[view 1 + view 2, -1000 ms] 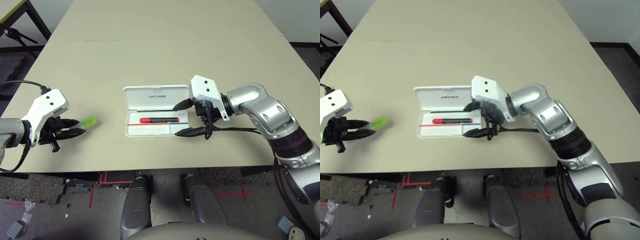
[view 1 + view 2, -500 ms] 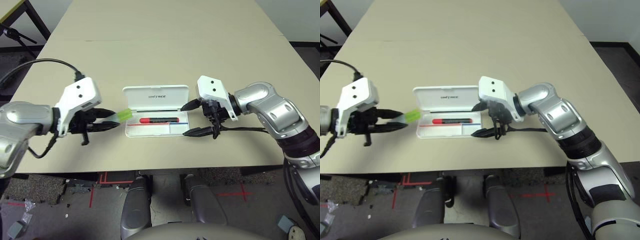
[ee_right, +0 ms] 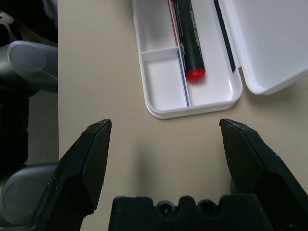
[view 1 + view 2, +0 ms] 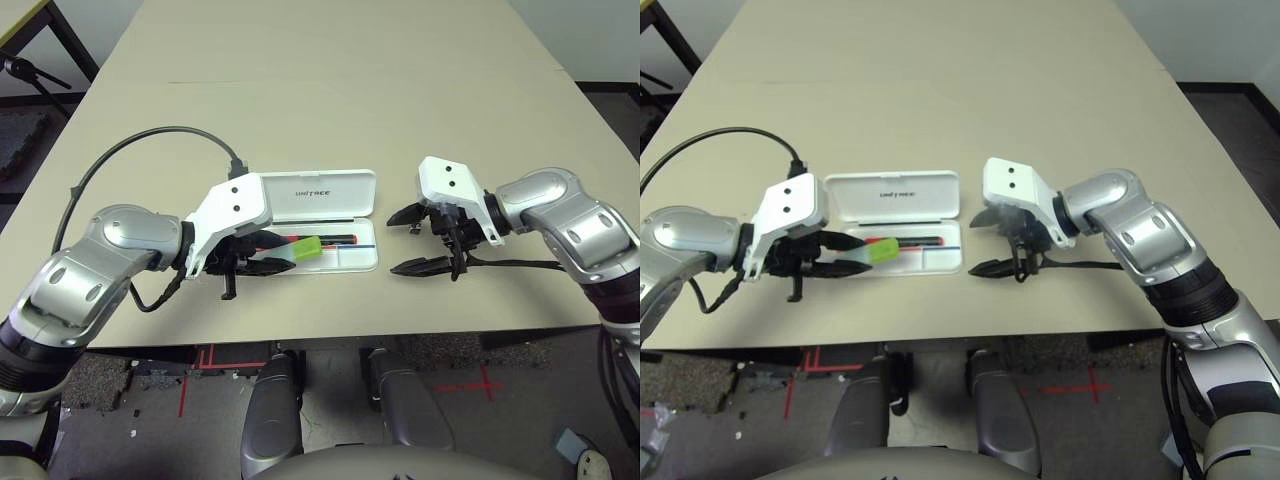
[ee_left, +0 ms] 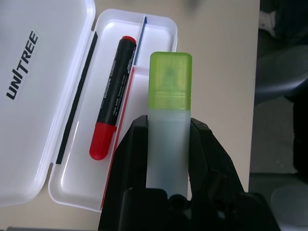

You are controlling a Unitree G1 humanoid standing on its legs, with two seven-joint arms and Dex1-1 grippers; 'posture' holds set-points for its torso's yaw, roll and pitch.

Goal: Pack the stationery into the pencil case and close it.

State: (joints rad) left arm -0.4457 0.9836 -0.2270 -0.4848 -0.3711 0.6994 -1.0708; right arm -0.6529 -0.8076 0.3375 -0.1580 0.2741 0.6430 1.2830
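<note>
With the left gripper [image 4: 262, 262] clenched on the white stick with lime-green cap [image 5: 168, 120] over the open flat white plastic pencil case [image 4: 330, 195] mid-desk [image 4: 330, 90], lower it flat beside the red marker [image 5: 111, 113] before letting go, right fingers [image 3: 89, 159] spread empty.

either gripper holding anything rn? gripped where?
Left gripper holds the white stick by its white body, green cap sticking out over the open case. Right gripper is open, holding nothing.
</note>
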